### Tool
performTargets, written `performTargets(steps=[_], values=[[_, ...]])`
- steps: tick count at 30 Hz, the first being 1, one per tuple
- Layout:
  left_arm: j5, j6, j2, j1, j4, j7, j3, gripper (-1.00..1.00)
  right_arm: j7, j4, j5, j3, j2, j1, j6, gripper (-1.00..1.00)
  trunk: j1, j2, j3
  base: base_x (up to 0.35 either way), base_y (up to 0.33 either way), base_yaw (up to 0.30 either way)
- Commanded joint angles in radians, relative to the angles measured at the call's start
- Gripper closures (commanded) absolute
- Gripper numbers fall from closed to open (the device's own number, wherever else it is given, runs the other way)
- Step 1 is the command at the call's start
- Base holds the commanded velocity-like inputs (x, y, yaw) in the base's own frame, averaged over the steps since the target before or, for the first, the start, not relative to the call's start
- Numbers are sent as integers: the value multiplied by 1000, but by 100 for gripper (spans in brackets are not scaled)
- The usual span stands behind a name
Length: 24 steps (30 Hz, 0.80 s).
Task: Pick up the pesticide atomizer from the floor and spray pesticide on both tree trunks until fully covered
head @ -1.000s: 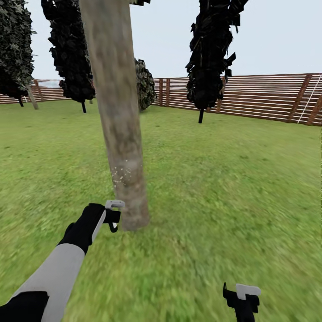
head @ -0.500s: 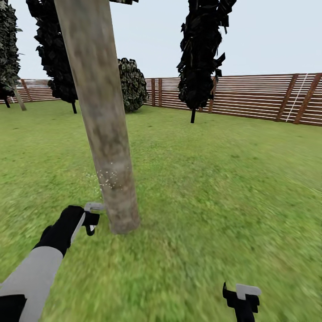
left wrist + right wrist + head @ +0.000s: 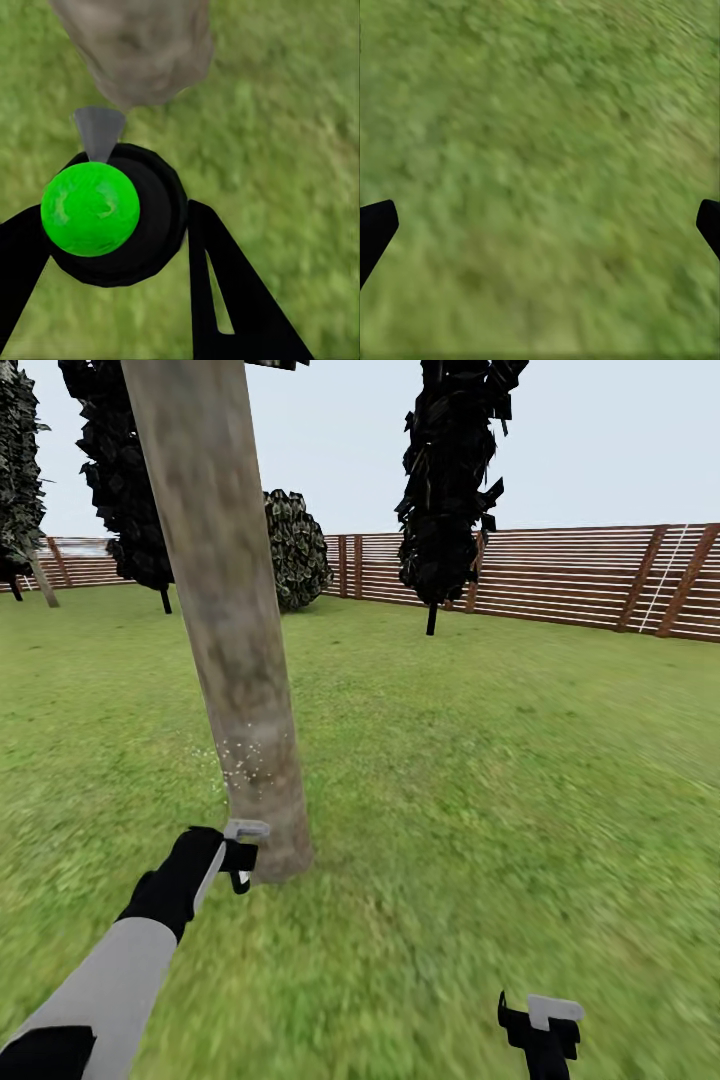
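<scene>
Left hand [image 3: 240, 857] clamped on small black round pesticide atomizer with green cap [image 3: 112, 214], held low just beside mottled grey-brown tree trunk [image 3: 225, 620] base so nozzle faces bark for spraying; right hand [image 3: 540, 1030] idle over green lawn floor [image 3: 480, 790], fingers apart.

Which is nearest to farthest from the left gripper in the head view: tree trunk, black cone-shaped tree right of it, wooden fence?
1. Tree trunk: right beside the left gripper, at its base.
2. Black cone-shaped tree: far across the lawn, to the right.
3. Wooden fence: behind that tree, along the lawn's far edge.
</scene>
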Motion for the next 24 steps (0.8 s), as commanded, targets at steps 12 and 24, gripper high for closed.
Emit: performTargets(steps=[12,24], values=[[-7,-99,52,36,19,-2,2,100,-4,2,0,6,-1,-1,-1,-100,0,0,-1,58,-8,0],[-2,-104,61,37,15,-1,8,100,-5,2,1,6,0,0,-2,-100,0,0,-1,7,-112,145]])
